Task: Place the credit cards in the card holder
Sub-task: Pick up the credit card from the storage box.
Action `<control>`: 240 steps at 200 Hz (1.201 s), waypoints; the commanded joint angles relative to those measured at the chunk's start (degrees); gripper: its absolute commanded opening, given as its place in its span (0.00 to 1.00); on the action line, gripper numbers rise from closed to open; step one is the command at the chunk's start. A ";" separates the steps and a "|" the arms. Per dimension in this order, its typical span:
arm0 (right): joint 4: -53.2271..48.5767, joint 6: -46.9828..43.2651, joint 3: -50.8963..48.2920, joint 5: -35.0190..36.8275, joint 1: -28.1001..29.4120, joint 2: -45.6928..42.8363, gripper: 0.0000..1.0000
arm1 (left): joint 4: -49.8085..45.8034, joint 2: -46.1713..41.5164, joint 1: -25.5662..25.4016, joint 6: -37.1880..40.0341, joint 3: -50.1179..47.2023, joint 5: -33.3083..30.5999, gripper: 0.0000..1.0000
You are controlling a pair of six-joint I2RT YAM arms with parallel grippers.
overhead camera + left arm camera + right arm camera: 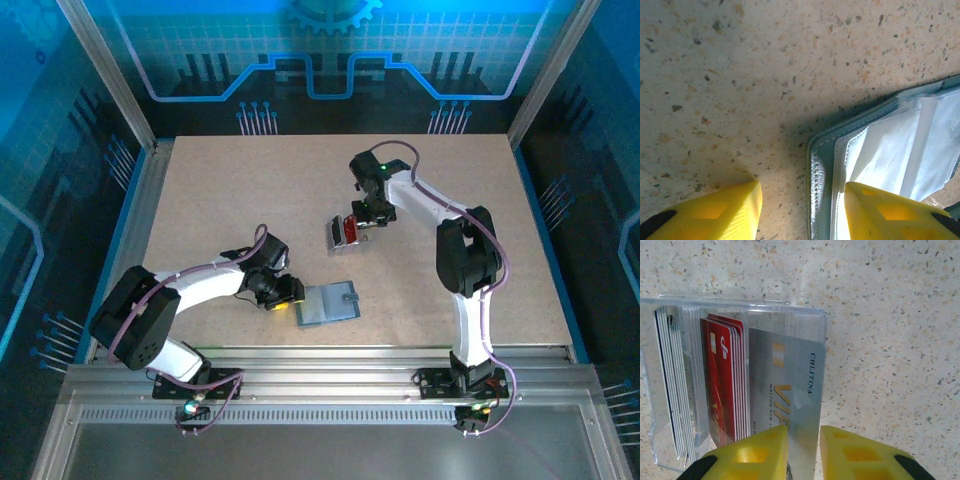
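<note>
Reaching over the middle of the desk, the right hand hangs above a clear case that stands on the speckled top with cards filed upright in it. In the right wrist view the right hand has its yellow fingers drawn narrow around the near end of the silver card. One finger lies across the card's face and the other sits just beside its edge. Whether they actually pinch the card cannot be told. The silver card leans at the open end of the clear case. The red cards are packed just beside it, and a row of pale cards with dark edges stands beyond those.

Nearer the arm bases, the card holder lies flat on the desk, well apart from the case, its small tab on the edge away from the left arm. The left hand is low at the holder's other edge. In the left wrist view the left hand is about half open, with one finger over bare desk and the other over the card holder. The holder's blue-grey rim and pale lining show there, and no card is seen in it.
</note>
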 commanded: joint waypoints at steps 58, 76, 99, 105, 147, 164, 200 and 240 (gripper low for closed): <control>-1.19 -1.11 2.33 -1.14 -0.65 -0.83 0.07 | 2.65 2.22 -0.54 0.83 0.40 1.48 0.47; -1.63 -1.43 2.80 -1.14 -0.66 -0.88 0.04 | 2.95 2.55 -0.46 0.88 0.32 1.52 0.47; -1.95 -1.78 3.36 -1.68 -0.64 -1.36 0.00 | 3.18 2.97 -0.53 0.81 0.18 1.61 0.47; -1.99 -1.86 3.46 -2.06 -0.64 -1.60 0.00 | 3.31 3.09 -0.55 0.83 0.21 1.61 0.47; -1.73 -2.27 3.82 -5.62 -0.62 -3.16 0.00 | 3.86 3.50 -0.49 0.66 -0.13 1.87 0.47; -2.09 -2.26 4.28 -5.45 -0.51 -2.44 0.00 | 3.90 3.37 -0.48 0.56 -0.32 1.87 0.47; -2.46 -1.94 4.51 -3.70 0.40 -1.20 0.00 | 3.97 3.20 -0.47 0.48 -0.52 1.87 0.47; -2.21 -1.50 3.64 -1.47 0.50 -6.02 0.00 | 4.15 3.63 -0.46 0.74 -0.66 1.96 0.46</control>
